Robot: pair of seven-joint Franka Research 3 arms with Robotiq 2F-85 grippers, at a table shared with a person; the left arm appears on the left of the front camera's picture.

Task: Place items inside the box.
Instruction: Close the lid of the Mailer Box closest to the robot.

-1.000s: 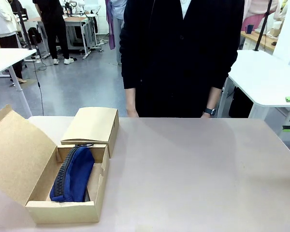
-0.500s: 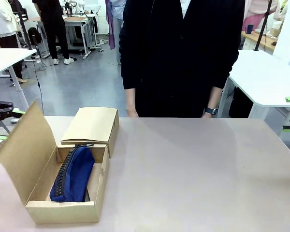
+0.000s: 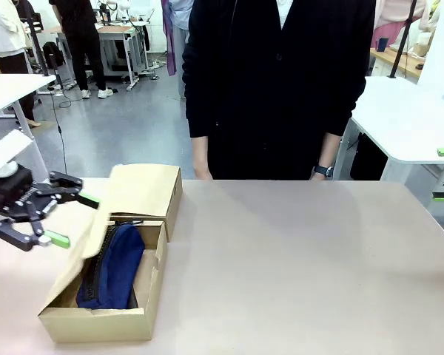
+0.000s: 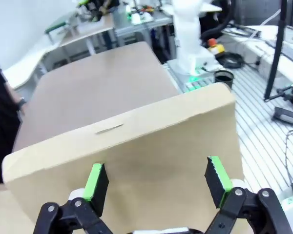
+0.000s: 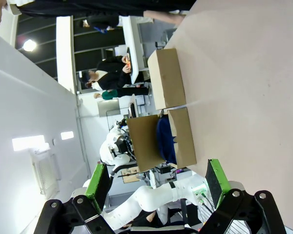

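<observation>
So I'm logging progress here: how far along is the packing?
Done: the navy pencil case lies inside the long box. In hand: the open left gripper is behind the lid flap, which stands half raised over the box. Left: getting the flap fully down.

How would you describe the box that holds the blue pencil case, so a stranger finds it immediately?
Look at the table's near left corner. Two tan cardboard boxes sit end to end; take the nearer box, open, with its lid flap half raised. The closed box lies behind it.

The left gripper [image 3: 48,216] reaches in from the left, jaws spread wide; the right gripper [image 5: 156,183] is spread too.
</observation>
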